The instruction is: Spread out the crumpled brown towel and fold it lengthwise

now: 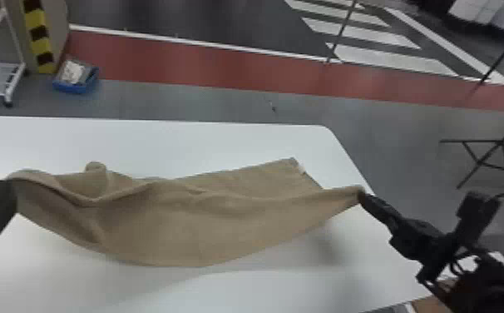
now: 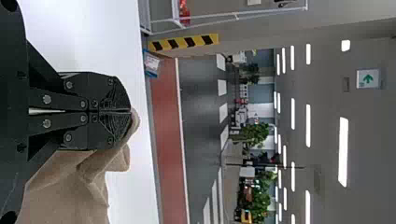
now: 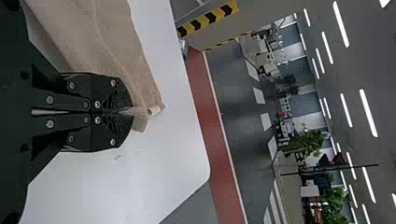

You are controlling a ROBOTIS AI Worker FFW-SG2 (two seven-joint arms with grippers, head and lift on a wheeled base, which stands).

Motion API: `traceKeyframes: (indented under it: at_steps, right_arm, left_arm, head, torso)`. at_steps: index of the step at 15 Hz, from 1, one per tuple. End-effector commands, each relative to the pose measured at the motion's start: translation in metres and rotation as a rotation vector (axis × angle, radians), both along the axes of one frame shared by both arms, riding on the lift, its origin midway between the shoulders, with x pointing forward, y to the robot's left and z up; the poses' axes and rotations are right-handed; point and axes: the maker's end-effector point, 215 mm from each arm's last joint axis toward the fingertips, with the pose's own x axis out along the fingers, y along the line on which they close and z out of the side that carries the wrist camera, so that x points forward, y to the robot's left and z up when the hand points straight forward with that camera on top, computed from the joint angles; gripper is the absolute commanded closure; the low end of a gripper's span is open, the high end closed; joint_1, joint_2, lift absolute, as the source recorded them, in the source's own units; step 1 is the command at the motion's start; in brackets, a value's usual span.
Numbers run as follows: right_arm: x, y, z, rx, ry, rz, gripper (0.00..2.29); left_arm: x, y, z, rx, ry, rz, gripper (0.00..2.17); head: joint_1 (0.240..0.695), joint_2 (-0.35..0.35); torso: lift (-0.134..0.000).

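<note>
At the left, the left gripper (image 1: pixel 9 192) grips the left end of the brown towel (image 1: pixel 189 224). The cloth stretches rightward over the white table (image 1: pixel 222 141) — rumpled at the left, bowing toward the near side, a flatter flap far right. The right gripper (image 1: pixel 362 197) pinches its near right corner — fingers clamped together.
</note>
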Motion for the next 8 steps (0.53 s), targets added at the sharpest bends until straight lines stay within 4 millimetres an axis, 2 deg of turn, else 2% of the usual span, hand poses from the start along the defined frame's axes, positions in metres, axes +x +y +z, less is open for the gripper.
traceKeyframes:
  at_steps: [1,2,3,4,7,8]
  right_arm:
    - [0.003,-0.016,0.027,0.043,-0.052,-0.026,1.65]
    - [0.008,-0.02,0.037,0.083,-0.083,-0.033,1.65]
    - [0.013,-0.027,0.038,0.104,-0.092,-0.049,1.65]
    - [0.023,-0.025,0.037,0.108,-0.098,-0.054,1.65]
    - [0.062,-0.011,0.031,0.141,-0.104,-0.031,1.65]
    - [0.079,-0.005,0.036,0.152,-0.118,-0.013,1.65]
  left_arm:
    - [-0.009,0.029,-0.017,0.076,0.137,0.038,1.24]
    - [-0.011,0.032,-0.023,0.091,0.17,0.042,1.24]
    - [-0.008,0.035,-0.024,0.091,0.183,0.047,1.24]
    - [-0.001,0.038,-0.023,0.087,0.185,0.052,1.24]
    - [0.03,0.059,-0.044,0.096,0.274,0.096,1.24]
    - [0.041,0.069,-0.054,0.091,0.312,0.114,1.24]
  head:
    - [0.695,-0.325]
    - [0.695,-0.316]
    - [0.695,-0.312]
    - [0.695,-0.31]
    - [0.695,-0.295]
    - [0.695,-0.282]
  torso:
    - [-0.128]
    - [-0.128]
    - [-0.128]
    - [-0.128]
    - [-0.128]
    - [-0.128]
